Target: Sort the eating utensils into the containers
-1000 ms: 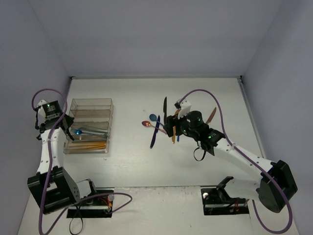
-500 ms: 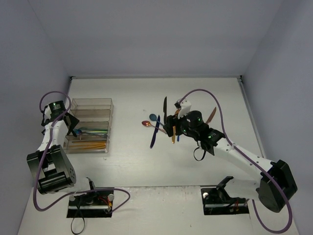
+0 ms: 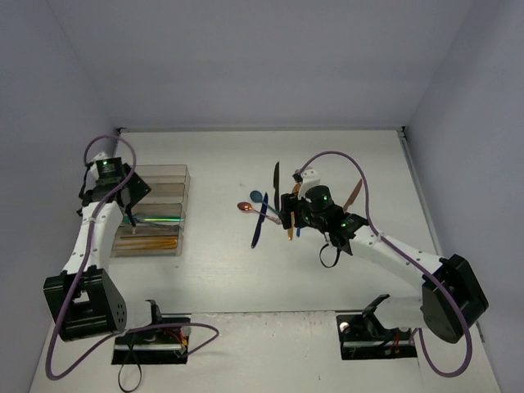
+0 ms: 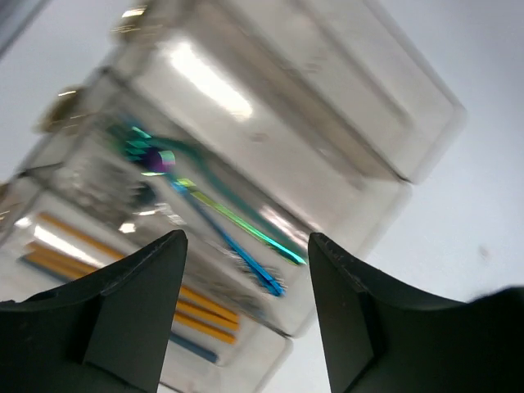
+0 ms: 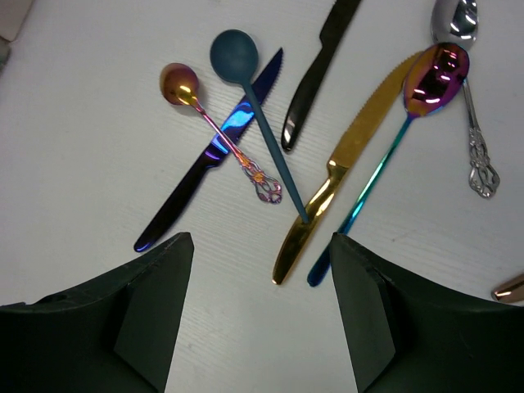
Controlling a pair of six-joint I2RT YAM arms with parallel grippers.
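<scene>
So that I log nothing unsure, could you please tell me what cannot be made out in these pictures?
Right wrist view: the black knife and silver spoon run off the top edge; a copper piece is cut by the right edge.
Left wrist view: the tray is blurred; the gold pieces pass behind the fingers of the left claw.
Top view: the right arm covers some loose utensils; tray contents are too small.

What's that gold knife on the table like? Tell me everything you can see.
The gold knife is one shiny, mirror-like metal piece: a serrated blade narrowing into a slim handle. It lies flat and slanted on the white table. The teal spoon has its handle tip resting against the knife's handle, and a pink-bowled spoon lies close along its other side. The right fingers hover apart, not touching it.
</scene>
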